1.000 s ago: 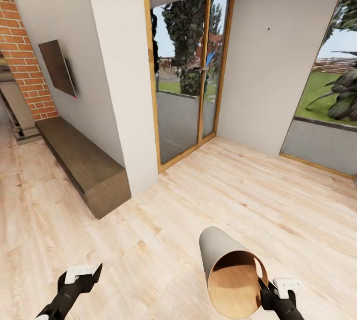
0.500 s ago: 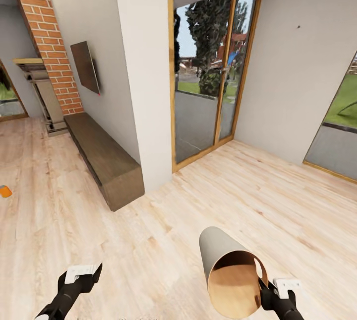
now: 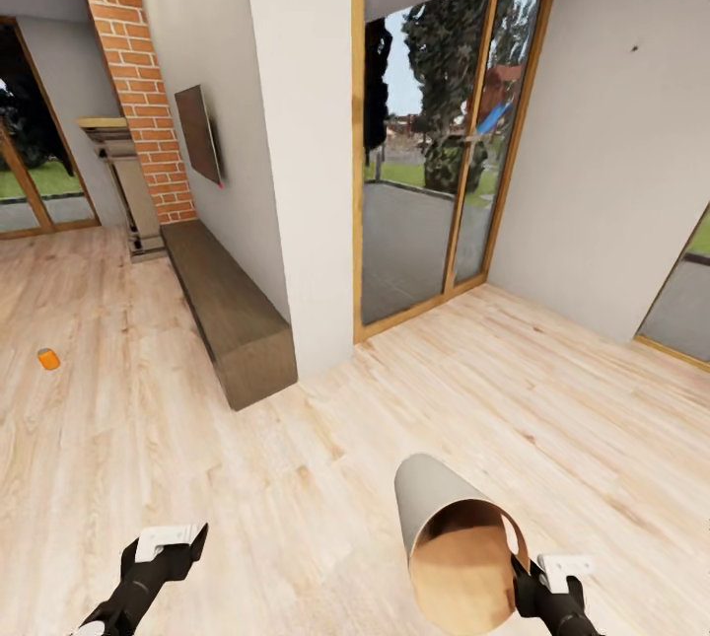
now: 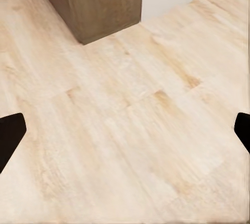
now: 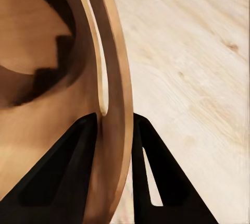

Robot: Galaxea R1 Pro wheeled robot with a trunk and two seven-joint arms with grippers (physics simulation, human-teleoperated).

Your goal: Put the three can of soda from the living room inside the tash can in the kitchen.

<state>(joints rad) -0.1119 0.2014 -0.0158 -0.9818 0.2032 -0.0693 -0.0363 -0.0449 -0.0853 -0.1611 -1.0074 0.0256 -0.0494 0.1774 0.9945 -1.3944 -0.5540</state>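
The tash can (image 3: 444, 508) lies tilted on its side low in the head view, its grey-tan wall up and its coppery mouth facing the camera. My right gripper (image 3: 520, 572) is shut on its rim; in the right wrist view the black fingers (image 5: 62, 166) pinch the rim (image 5: 112, 78) from inside and outside. My left gripper (image 3: 170, 543) hangs open over bare floor, its fingertips (image 4: 10, 135) wide apart. One orange can of soda (image 3: 47, 358) lies on the wood floor far off to the left.
This is the living room: a brick fireplace (image 3: 138, 94) at back left, a dark wall screen (image 3: 202, 135), a long low dark wood bench (image 3: 235, 313) along the wall, a white pillar (image 3: 301, 173), and wood-framed glass doors (image 3: 434, 153). Light wood floor (image 3: 552, 399) spreads around.
The camera has swung left, so the whole room slides right in the picture. The orange can has come into view at the left. Both arms hold the same pose, the trash can still gripped.
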